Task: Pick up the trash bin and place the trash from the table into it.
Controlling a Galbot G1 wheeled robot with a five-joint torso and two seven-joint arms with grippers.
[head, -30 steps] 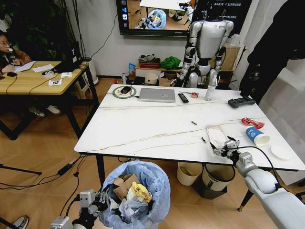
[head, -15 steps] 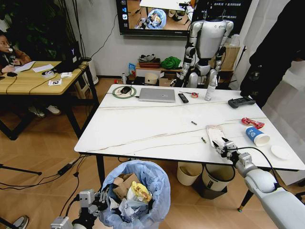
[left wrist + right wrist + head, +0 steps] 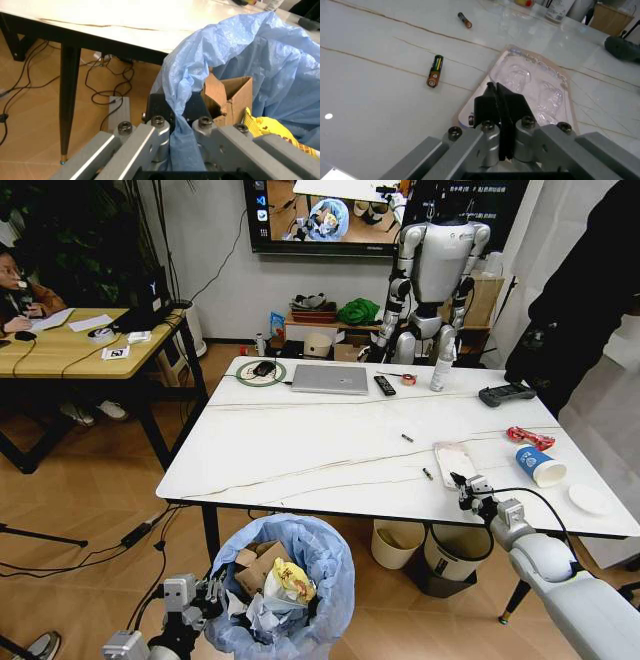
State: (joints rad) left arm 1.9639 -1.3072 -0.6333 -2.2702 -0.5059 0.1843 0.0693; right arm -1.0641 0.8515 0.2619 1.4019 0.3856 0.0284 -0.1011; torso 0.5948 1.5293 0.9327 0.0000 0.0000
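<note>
The left claw (image 3: 172, 129) pinches the trash bin's (image 3: 290, 585) bag rim below the table's (image 3: 320, 445) near edge. The right claw (image 3: 501, 107) pinches a flimsy, slippery clear blister pack (image 3: 530, 84); its near edge looks best to grip.

The trash bin (image 3: 285, 585), lined with a crinkled light-blue bag, sits below the counter's (image 3: 330, 445) near edge, holding a brown cardboard piece (image 3: 227, 93), a yellow wrapper (image 3: 291, 582) and crumpled white paper (image 3: 262, 616). On the white, dark-veined counter near its right end lie a flat clear plastic blister pack (image 3: 530, 84), a red wrapper (image 3: 529, 437), a blue-white paper cup (image 3: 540, 465) on its side and a white lid (image 3: 588, 499).
</note>
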